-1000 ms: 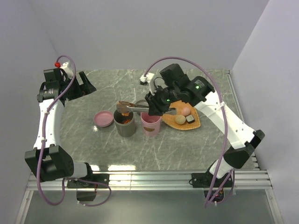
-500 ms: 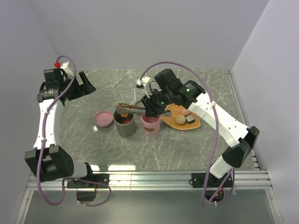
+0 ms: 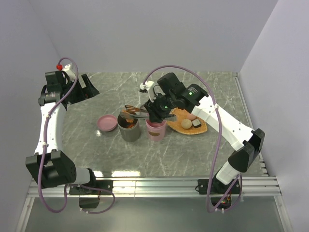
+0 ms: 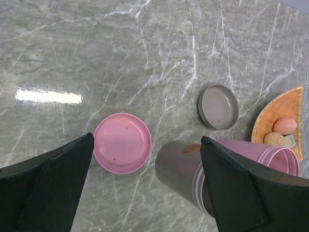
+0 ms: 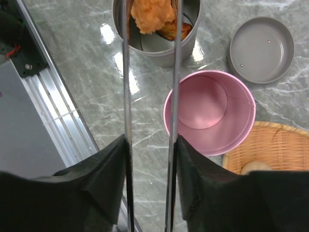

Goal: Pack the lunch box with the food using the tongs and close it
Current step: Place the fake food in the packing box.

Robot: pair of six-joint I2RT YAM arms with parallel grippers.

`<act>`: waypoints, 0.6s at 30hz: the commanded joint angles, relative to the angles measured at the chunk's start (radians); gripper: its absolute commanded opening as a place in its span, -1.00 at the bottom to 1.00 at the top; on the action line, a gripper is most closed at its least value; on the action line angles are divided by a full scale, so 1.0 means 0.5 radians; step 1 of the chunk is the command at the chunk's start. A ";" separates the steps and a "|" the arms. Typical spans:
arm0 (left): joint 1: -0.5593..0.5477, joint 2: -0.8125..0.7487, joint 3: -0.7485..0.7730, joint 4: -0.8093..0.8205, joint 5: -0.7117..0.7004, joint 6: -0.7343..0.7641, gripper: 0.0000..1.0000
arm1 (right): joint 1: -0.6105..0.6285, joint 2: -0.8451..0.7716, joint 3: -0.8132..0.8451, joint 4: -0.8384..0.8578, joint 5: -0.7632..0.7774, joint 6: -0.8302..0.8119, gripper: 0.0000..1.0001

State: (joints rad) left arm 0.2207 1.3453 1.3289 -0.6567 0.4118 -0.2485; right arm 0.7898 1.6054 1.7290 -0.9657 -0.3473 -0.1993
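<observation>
My right gripper holds the silver tongs, one finger pressing each arm. The tong tips reach over the grey lunch box container, and an orange-brown food piece lies between them in its mouth, on top of other brown bits. Next to it the pink container stands with nothing inside. A pink ball, a beige ball and a dark brown block lie on the orange woven tray. My left gripper hangs open and high at the far left, holding nothing.
A pink lid lies flat to the left of the grey container. A grey lid lies behind the two containers. Metal rails run along the table's near edge.
My right arm has moved down a little, keeping the tong tips over the grey container. The tong arms now stand slightly wider apart. The left arm has not moved.
</observation>
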 commanded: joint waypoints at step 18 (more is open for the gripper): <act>0.007 -0.021 0.048 -0.012 -0.011 0.061 0.99 | -0.591 -0.318 0.018 -0.044 -0.008 0.003 0.06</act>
State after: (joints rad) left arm 0.2207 1.3453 1.3289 -0.6624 0.4114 -0.2443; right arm 0.5743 1.5440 1.7424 -0.9668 -0.3584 -0.1997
